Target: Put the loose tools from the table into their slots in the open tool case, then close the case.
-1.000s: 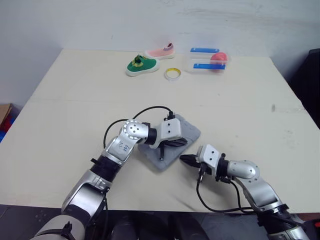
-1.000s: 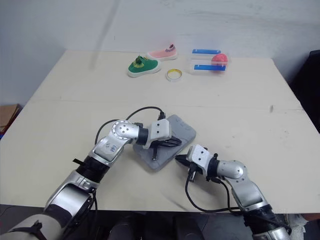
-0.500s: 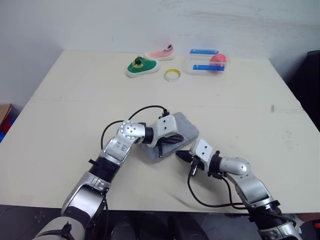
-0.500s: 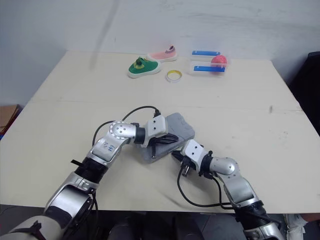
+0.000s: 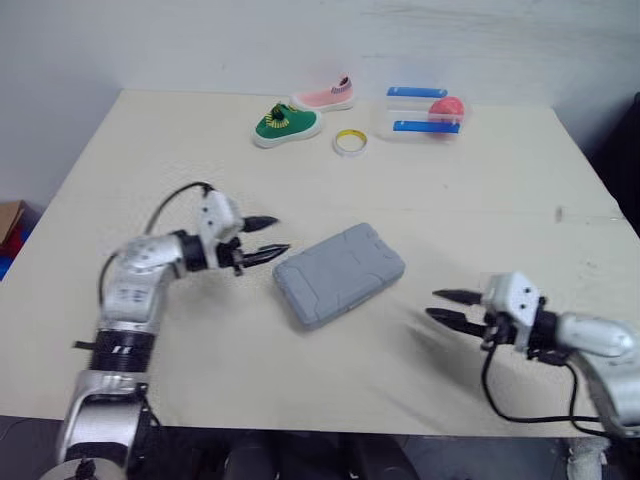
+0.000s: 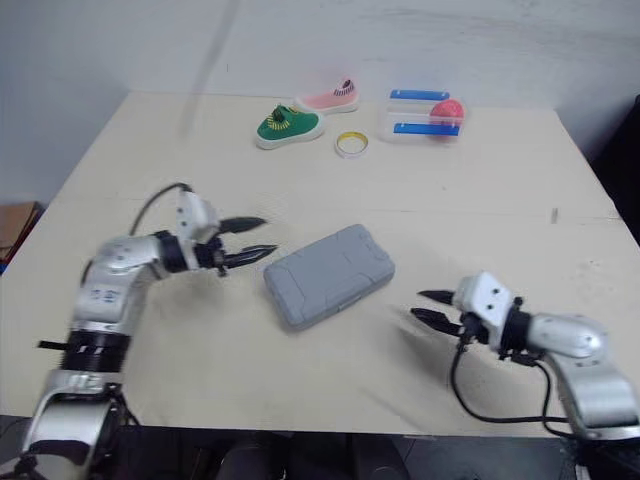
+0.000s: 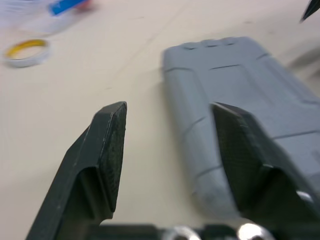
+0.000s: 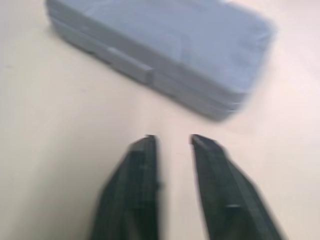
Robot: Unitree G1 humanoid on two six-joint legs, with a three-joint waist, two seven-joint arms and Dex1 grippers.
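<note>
The grey tool case (image 5: pixel 338 273) lies shut and flat in the middle of the table, with its latch side (image 8: pixel 131 64) showing in the right wrist view. My left gripper (image 5: pixel 280 235) hovers just to the left of the case, apart from it, fingers spread and pointing at its far-left corner. My right gripper (image 5: pixel 432 303) hangs to the right of the case, a short way off and pointing toward it. Its fingers (image 8: pixel 140 165) stand apart with nothing between them. I see no loose tools on the table.
At the table's far edge sit a green shoe (image 5: pixel 285 125), a pink shoe (image 5: pixel 323 98), a roll of tape (image 5: pixel 350 142) and a clear box with blue lids (image 5: pixel 420 113) with a red ball (image 5: pixel 447 106) inside. Bare tabletop surrounds the case.
Both grippers have drawn back from the case and opened: the left one swung away to the left, the right one pulled off to the right. The case lies where it was.
</note>
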